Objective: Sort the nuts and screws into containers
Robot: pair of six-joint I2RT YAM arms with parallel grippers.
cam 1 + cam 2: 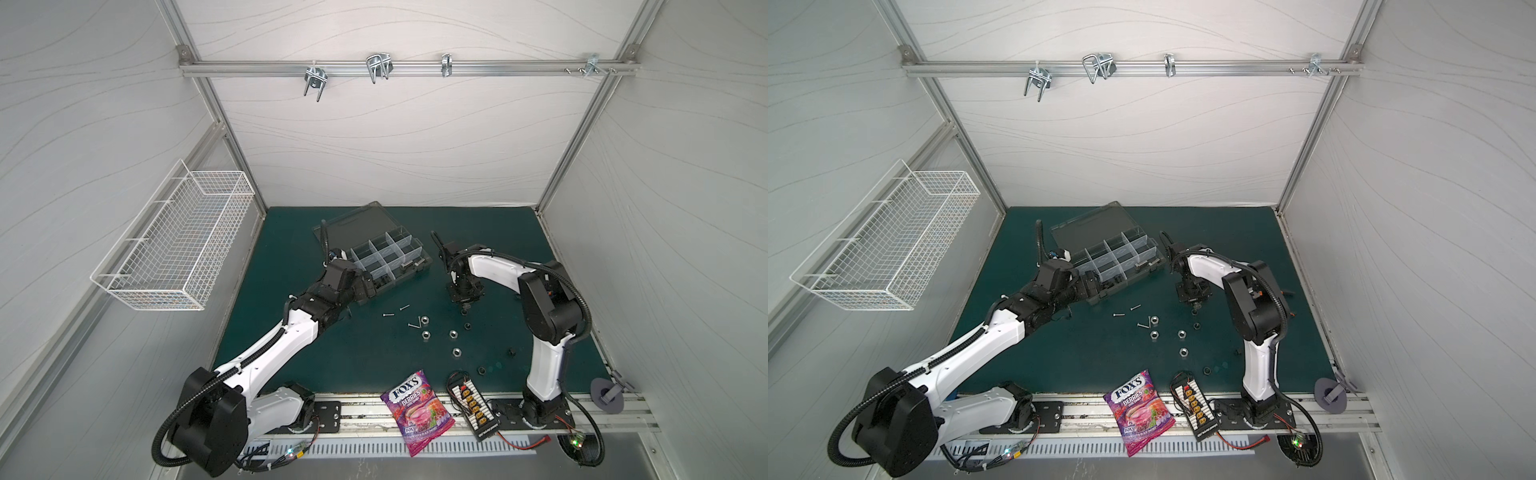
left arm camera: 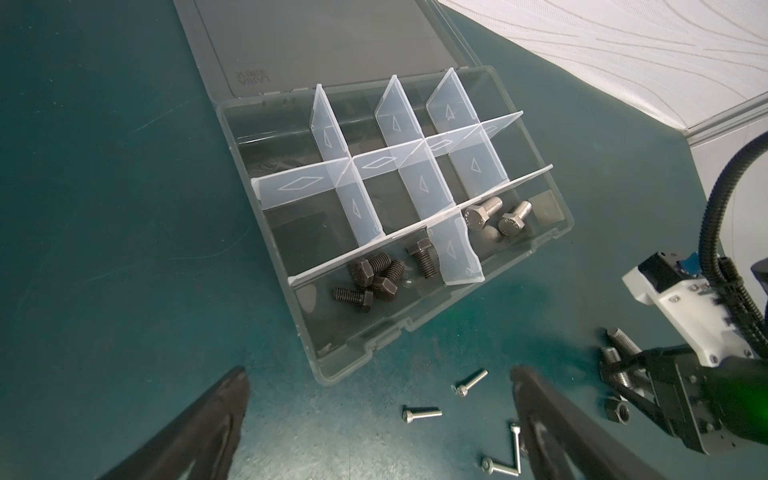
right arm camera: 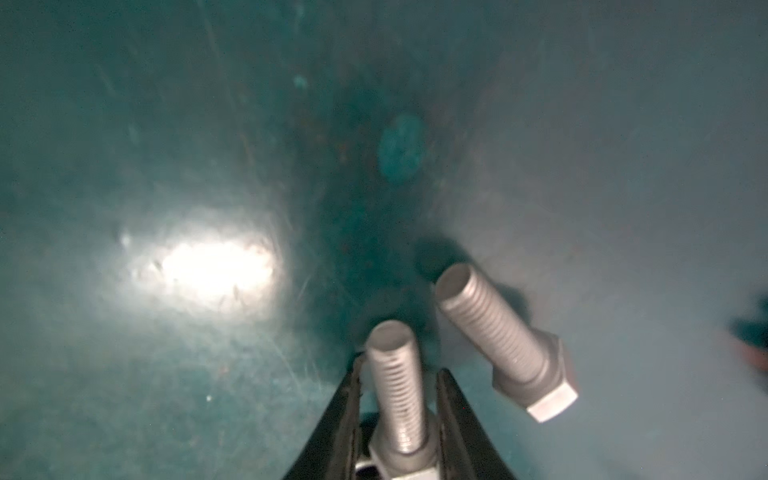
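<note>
The grey organizer box [image 1: 427, 266] lies open, and its containers hold black bolts [image 2: 374, 278] and silver bolts [image 2: 494, 216]. My left gripper [image 2: 378, 374] hangs open over the mat at the box's near corner [image 1: 368, 286], above thin silver screws [image 2: 422, 414]. My right gripper [image 3: 399, 368] points down at the mat [image 1: 464, 309], its fingers open on either side of a silver hex bolt [image 3: 395, 386]. A second silver bolt [image 3: 503, 336] lies close beside it. Several silver nuts [image 1: 425, 335] [image 1: 1154, 335], black nuts [image 1: 467, 326] and thin screws [image 1: 388, 315] lie loose between the arms.
The box lid [image 1: 353, 224] lies open behind the compartments. A candy bag [image 1: 417, 411] and a yellow-plug connector board [image 1: 471, 409] lie at the front edge. A white wire basket [image 1: 174, 253] hangs on the left wall. A small black piece [image 1: 510, 353] lies near the right arm.
</note>
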